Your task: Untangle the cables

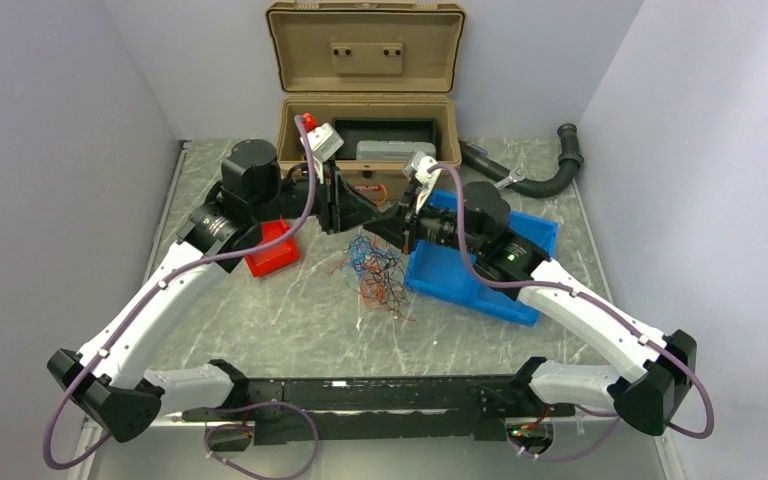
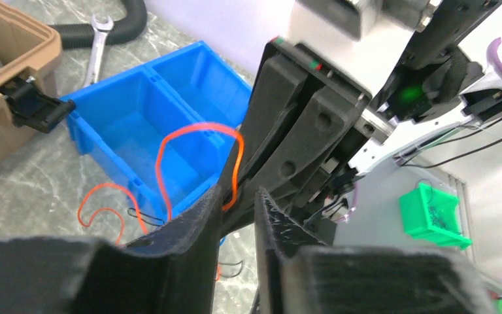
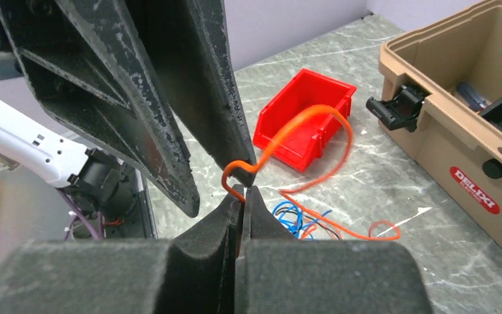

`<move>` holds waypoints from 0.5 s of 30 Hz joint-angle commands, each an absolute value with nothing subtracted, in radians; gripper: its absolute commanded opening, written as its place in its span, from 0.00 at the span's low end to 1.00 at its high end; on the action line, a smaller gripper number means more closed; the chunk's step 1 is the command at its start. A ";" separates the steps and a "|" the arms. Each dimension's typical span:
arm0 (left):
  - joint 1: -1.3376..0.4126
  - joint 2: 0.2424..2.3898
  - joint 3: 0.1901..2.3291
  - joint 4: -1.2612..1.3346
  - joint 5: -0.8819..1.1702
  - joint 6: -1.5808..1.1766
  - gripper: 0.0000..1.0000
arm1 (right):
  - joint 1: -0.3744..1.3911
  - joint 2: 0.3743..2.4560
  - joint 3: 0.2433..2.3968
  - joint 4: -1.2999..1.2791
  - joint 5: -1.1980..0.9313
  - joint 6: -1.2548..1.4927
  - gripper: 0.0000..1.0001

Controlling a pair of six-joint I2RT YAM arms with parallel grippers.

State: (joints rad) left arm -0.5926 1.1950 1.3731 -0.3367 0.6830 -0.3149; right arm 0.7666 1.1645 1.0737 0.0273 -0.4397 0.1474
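Now, thin orange wire (image 3: 314,121): looped above multicoloured wire tangle (image 1: 380,275).
Right gripper (image 3: 243,196): clamped on its bend.
Left gripper (image 2: 238,199): parted, at same bend.

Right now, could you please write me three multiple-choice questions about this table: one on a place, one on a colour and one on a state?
1. Seen from above, where is the red bin relative to the pile of wires?
A. On the left arm's side of it
B. On the right arm's side of it
C. Underneath it

2. What colour is the wire that the right gripper pinches?
A. Blue
B. Orange
C. Black

3. How is the lid of the toolbox?
A. Shut
B. Open, standing upright
C. Taken off, lying on the table

Answers:
1 A: the overhead view shows the bin to the left of the pile.
2 B: the right wrist view shows the closed fingers clamped on an orange strand.
3 B: the lid stands up behind the open box.
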 commanded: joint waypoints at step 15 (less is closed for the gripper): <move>-0.591 0.919 0.856 0.065 0.482 -0.302 0.73 | 0.766 1.124 1.201 -0.038 -0.298 0.258 0.00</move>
State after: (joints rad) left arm -0.5926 0.9237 0.9199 -0.1066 0.5419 -0.3096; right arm 0.7666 1.1259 1.1515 -0.0547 -0.2897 0.2234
